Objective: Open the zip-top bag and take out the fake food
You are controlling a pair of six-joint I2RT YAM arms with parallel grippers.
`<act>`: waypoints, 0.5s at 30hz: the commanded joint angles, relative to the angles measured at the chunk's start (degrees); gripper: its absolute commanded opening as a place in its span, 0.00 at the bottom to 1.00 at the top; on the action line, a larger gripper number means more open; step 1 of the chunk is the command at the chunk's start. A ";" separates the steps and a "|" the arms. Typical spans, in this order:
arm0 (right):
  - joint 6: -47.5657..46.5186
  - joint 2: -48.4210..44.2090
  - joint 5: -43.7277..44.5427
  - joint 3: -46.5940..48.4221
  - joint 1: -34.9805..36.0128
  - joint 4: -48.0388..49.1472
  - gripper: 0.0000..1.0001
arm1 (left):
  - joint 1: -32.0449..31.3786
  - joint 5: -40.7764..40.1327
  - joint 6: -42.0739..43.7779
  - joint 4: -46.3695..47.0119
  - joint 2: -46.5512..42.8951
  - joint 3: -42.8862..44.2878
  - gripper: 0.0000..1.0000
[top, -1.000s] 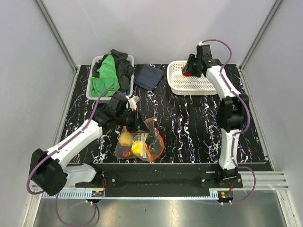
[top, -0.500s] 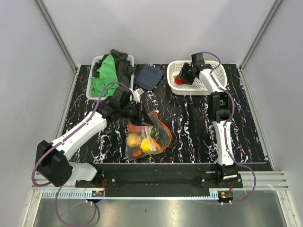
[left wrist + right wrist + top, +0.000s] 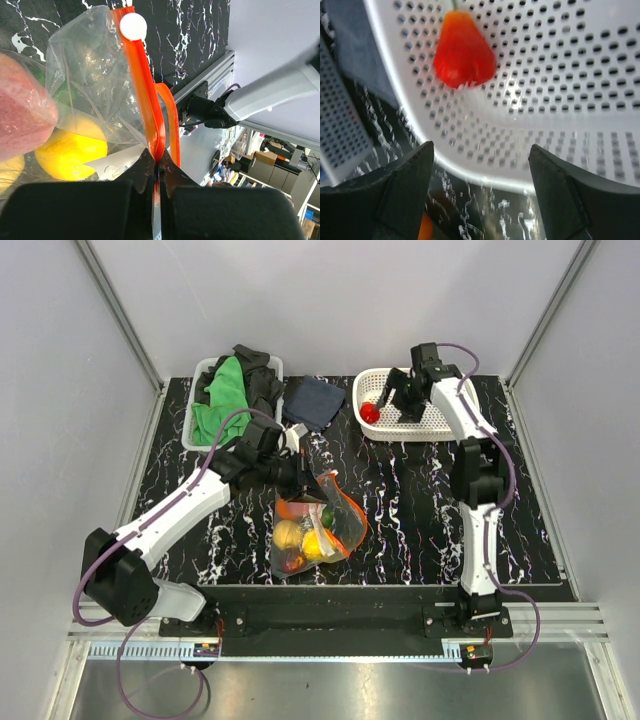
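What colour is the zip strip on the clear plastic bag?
The zip strip is red-orange. It shows best in the left wrist view.

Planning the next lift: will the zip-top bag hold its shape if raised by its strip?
Probably not: the zip-top bag looks thin and crinkled, so likely floppy. The fake food bunched inside may swing and shift its weight.

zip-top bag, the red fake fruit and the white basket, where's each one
zip-top bag (image 3: 318,528), top external view, middle of the clear pouch
red fake fruit (image 3: 465,50), right wrist view, middle of its glossy body
white basket (image 3: 415,426), top external view, bare perforated part by its near rim
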 commanded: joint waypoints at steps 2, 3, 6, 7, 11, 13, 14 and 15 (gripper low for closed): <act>-3.02 -22.23 3.81 -14.19 2.76 -2.41 0.84 | 0.12 1.71 -2.88 1.72 -0.69 -0.32 0.00; -4.07 -24.89 3.20 -20.22 4.07 -2.06 0.84 | 0.12 1.80 -2.36 1.90 -0.96 -0.67 0.00; -4.52 -35.88 1.71 -33.84 9.59 2.42 0.83 | 0.21 1.19 -0.34 1.47 -1.84 -0.94 0.00; -3.82 -38.34 0.74 -36.25 10.84 1.99 0.83 | 0.30 1.71 -0.85 0.68 -1.93 -1.12 0.00; 1.19 -54.31 -0.49 -48.91 18.74 4.87 0.77 | 0.03 1.10 -1.04 1.64 -2.98 -2.26 0.00; 4.61 -58.47 -3.74 -55.33 22.60 8.04 0.71 | 0.12 1.79 -0.86 1.47 -2.72 -2.26 0.00; 5.67 -61.62 -4.88 -57.09 23.93 9.00 0.69 | 0.12 1.89 -1.12 1.64 -2.63 -2.09 0.00; 7.42 -62.96 -6.02 -60.24 25.17 11.02 0.60 | -0.23 1.89 -1.56 1.73 -2.63 -1.91 0.00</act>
